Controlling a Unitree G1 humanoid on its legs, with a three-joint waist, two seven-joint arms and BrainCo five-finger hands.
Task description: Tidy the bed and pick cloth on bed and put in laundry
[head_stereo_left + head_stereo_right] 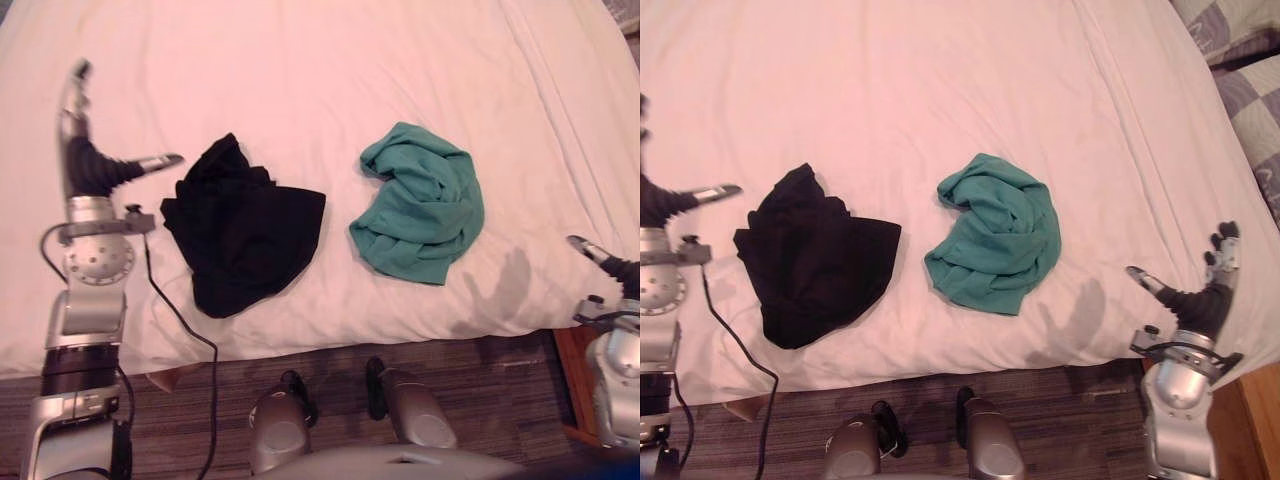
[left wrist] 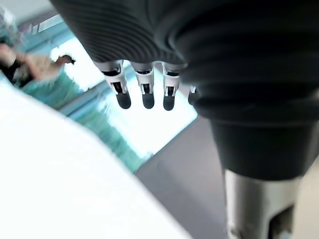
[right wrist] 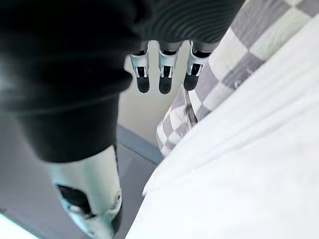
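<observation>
The white bed [image 1: 400, 60] spreads wide, with bare sheet beyond and around both cloths. The black cloth [image 1: 245, 235] and the teal cloth [image 1: 425, 205] lie crumpled side by side, apart, near the bed's front edge above the carpet floor [image 1: 200, 390]. The left hand [image 1: 90, 165] hovers just beside the black cloth, fingers straight and empty. The right hand [image 1: 1200, 290] is spread and empty at the bed's right edge, well apart from the teal cloth, with a checkered pillow [image 1: 1250, 90] beyond.

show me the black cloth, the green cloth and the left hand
crumpled black cloth [image 1: 245, 235], left eye view, middle of the heap
crumpled teal-green cloth [image 1: 425, 210], left eye view, its central folds
left hand [image 1: 92, 166], left eye view, dark ribbed cover
</observation>
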